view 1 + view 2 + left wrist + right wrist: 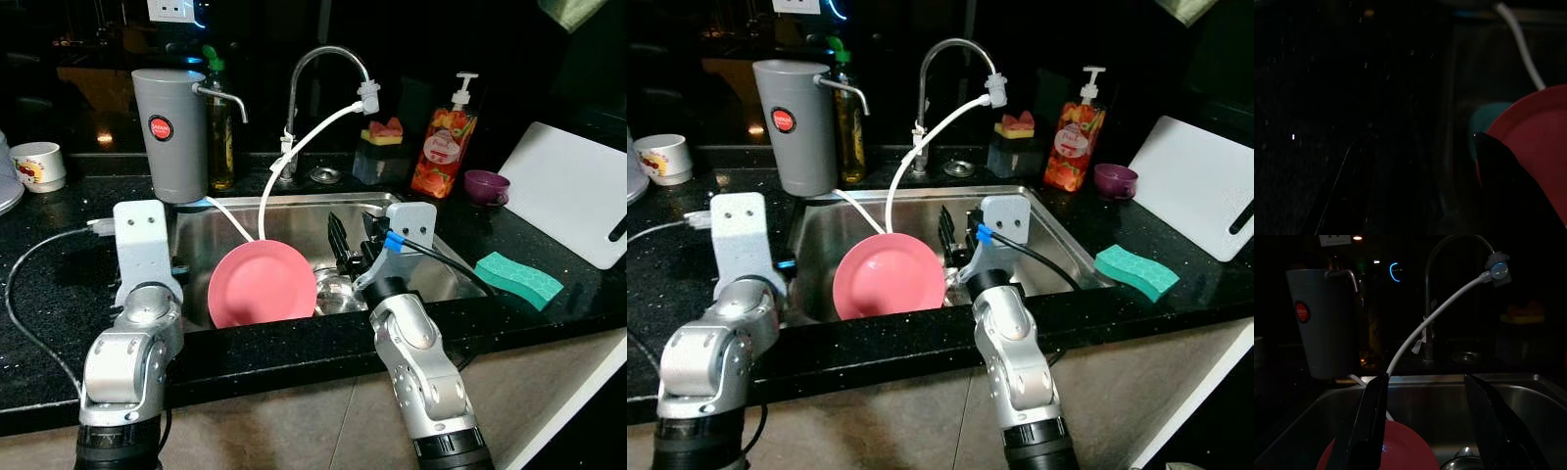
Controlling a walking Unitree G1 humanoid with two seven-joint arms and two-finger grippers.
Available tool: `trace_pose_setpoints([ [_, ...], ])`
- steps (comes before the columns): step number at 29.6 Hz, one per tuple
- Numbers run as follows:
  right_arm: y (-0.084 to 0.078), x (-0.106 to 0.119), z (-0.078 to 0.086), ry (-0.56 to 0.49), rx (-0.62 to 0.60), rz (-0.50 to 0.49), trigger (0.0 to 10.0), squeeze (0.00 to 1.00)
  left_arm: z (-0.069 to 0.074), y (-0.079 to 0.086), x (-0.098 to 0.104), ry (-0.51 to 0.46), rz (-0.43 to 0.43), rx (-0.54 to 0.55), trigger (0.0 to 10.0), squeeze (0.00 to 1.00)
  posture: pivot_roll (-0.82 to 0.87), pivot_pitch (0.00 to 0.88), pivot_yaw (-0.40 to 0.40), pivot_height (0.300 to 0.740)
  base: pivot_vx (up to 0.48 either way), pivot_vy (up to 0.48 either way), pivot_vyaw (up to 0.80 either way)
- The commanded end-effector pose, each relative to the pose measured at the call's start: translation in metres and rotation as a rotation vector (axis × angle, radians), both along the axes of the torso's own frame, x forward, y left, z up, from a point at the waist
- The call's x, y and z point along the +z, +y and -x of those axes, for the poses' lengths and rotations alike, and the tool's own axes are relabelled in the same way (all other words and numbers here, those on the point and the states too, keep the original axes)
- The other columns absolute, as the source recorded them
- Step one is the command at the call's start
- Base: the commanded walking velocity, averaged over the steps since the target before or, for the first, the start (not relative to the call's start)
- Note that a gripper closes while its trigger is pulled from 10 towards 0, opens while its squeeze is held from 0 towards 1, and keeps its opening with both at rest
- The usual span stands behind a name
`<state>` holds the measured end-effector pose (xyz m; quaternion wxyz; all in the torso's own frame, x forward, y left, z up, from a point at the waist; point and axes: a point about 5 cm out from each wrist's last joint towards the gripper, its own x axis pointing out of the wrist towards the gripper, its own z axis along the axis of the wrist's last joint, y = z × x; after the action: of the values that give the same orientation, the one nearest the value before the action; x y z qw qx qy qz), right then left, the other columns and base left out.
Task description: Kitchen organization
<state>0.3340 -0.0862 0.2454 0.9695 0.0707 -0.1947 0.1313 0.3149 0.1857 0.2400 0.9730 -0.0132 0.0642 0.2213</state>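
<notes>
A pink plate [262, 284] stands tilted on its edge in the steel sink [294, 208], leaning toward the back. My left gripper [1421, 139] is at the sink's left rim, open, with the plate's edge [1533, 142] just outside one finger and nothing between the two. My right gripper [351, 235] hangs open over the middle of the sink, right of the plate and apart from it, pointing at the back wall. A shiny metal item [338, 294] lies on the sink floor below it. Something teal [1484, 122] sits behind the plate.
A faucet [323, 59] with a white hose [304, 142] runs down into the sink. Grey dispenser [169, 132] at the back left, white mug [37, 164] far left. Soap bottle [446, 137], purple bowl [486, 186], green sponge [518, 279] and white cutting board [573, 191] on the right counter.
</notes>
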Motion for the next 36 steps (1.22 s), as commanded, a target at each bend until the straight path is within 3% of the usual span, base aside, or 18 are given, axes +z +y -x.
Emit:
trace_pose_setpoints([
  [1,-0.003,-0.003,0.001,0.013,-0.005,-0.008,10.0,0.00,0.002,0.000,-0.005,0.028,-0.006,0.013,10.0,0.00,0.14,0.063,-0.096,0.740,0.000,0.000,0.00],
  [9,-0.005,-0.003,0.001,0.016,-0.012,-0.008,10.0,0.00,0.004,-0.005,-0.020,0.114,-0.057,-0.018,10.0,0.00,0.13,0.073,-0.093,0.740,0.000,0.000,0.00],
  [22,-0.004,-0.003,0.001,0.016,-0.007,-0.009,10.0,0.00,0.005,0.000,-0.026,0.129,-0.015,0.013,9.8,0.00,0.13,0.075,-0.096,0.740,0.000,0.000,0.00],
  [24,-0.004,-0.003,0.001,0.017,-0.007,-0.009,10.0,0.00,0.005,0.002,-0.027,0.128,-0.010,0.021,4.7,0.00,0.13,0.075,-0.096,0.740,0.000,0.000,0.00],
  [27,-0.004,-0.003,0.001,0.017,-0.008,-0.009,10.0,0.00,0.004,0.005,-0.029,0.135,-0.010,0.028,0.0,0.00,0.14,0.077,-0.096,0.740,0.000,0.000,0.00],
  [36,-0.004,-0.003,0.001,0.016,-0.010,-0.010,10.0,0.00,0.002,0.007,-0.031,0.147,-0.019,0.029,0.0,0.00,0.13,0.077,-0.095,0.740,0.000,0.000,0.00],
])
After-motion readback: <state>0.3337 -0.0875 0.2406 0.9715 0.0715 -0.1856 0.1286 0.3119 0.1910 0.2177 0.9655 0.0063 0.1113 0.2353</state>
